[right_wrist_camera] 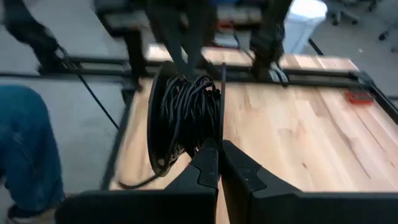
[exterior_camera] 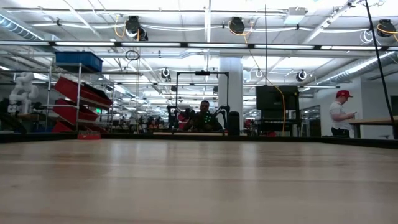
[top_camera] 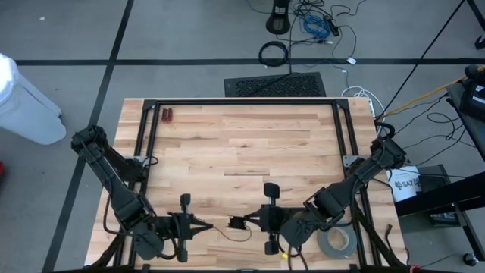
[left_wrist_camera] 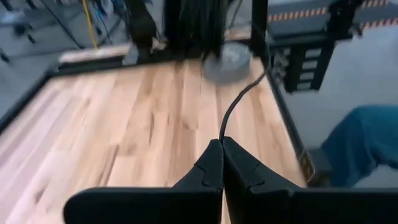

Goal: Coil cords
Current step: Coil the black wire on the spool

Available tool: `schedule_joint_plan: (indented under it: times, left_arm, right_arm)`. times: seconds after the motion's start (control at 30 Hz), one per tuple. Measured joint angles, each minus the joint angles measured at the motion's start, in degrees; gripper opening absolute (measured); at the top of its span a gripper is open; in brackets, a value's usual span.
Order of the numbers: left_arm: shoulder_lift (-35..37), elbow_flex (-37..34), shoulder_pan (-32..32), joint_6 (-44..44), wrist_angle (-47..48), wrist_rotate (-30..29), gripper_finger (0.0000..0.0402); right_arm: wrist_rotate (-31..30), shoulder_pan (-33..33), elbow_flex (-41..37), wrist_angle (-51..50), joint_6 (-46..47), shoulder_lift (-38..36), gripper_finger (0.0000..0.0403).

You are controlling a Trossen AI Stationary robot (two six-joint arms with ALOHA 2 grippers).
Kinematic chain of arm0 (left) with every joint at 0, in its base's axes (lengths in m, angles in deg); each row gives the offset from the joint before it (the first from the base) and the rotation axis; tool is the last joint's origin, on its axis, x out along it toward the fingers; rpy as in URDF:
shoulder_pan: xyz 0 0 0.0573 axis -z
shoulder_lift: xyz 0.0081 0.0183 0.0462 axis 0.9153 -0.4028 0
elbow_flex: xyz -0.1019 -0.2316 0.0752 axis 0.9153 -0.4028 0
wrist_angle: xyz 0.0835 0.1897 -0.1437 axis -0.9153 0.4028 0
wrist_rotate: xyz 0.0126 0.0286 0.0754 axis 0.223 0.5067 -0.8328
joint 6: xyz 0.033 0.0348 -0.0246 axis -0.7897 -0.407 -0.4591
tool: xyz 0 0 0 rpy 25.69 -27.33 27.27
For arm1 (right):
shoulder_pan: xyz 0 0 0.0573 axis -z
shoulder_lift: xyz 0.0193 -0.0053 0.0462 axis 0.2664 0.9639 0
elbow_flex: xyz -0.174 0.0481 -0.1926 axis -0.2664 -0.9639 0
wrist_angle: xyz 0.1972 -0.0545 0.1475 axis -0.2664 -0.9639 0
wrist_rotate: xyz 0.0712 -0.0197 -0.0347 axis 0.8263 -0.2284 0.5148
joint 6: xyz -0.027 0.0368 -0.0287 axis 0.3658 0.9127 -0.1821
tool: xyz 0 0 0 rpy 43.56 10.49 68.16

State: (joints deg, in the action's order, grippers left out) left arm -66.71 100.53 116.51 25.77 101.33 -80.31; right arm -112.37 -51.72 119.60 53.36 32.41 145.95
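Note:
The cord shows as a small black coil (top_camera: 237, 224) (right_wrist_camera: 186, 115) near the table's front edge, held in the air between my two grippers. My right gripper (top_camera: 254, 222) (right_wrist_camera: 214, 146) comes from the table's right and is shut on the coil's spool. My left gripper (top_camera: 206, 225) (left_wrist_camera: 222, 143) comes from the left and is shut on a loose strand (left_wrist_camera: 239, 99) that runs off toward the coil. A slack loop (top_camera: 227, 235) droops below them. The low view shows neither gripper nor cord. My left gripper pinches the single thin strand (left_wrist_camera: 221, 135) between its two fingers. The fingers reach in from the table's left, slanting a little down. The strand leaves the tips in a slack curve, clear of the table. My right gripper pinches the thin rim (right_wrist_camera: 200, 142) of the spool that the cord is wound on between its two fingers. It comes from the table's right, slanting a little down. The coil stands on edge ahead of the fingers, clear of the table. A slack strand (right_wrist_camera: 134, 182) trails below.
A grey tape roll (top_camera: 337, 243) (left_wrist_camera: 227, 59) lies at the front right, beside the right arm. A small red object (top_camera: 167, 115) lies at the far left corner. A black frame (top_camera: 242, 101) rims the table. A person's leg (left_wrist_camera: 360, 143) shows beyond the front edge.

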Motion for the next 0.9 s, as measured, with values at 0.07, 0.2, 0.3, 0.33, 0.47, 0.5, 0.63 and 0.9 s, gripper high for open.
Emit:
schedule_joint_plan:
  times: [0.07,0.2,0.3,0.33,0.47,0.5,0.63,0.9]
  left_arm:
    - [0.0,0.0,-0.02,3.16,4.31,0.72,0.0001]
    - [0.0,0.0,-0.05,11.17,13.86,1.19,0.0001]
    - [0.0,0.0,-0.03,15.32,17.66,1.11,0.0001]
    - [0.0,0.0,-0.03,15.63,17.69,1.0,0.0001]
    - [0.0,0.0,-0.03,15.66,17.52,0.91,0.0001]
    - [0.0,0.0,-0.03,15.66,17.52,0.88,0.0001]
    - [0.61,0.0,0.13,15.88,17.02,0.87,0.0001]
    - [3.06,0.0,2.44,16.74,16.33,-1.4,0.0001]
  right_arm:
    - [0.2,-0.43,0.0,2.01,-1.13,-0.13,0.0]
    - [0.49,-1.25,0.0,3.54,-2.14,-0.18,0.0]
    - [0.73,-1.74,0.0,3.33,-2.17,-0.2,0.0]
    - [1.3,-1.75,0.0,3.32,-2.17,-0.2,0.0]
    - [1.99,-1.73,0.0,3.44,-2.17,-0.2,0.0]
    - [2.01,-1.73,0.0,3.44,-2.17,-0.2,0.0]
    - [1.93,-1.73,0.0,3.22,-2.02,-0.2,0.0]
    - [1.74,-1.55,-0.02,1.72,-1.47,-0.2,0.0]
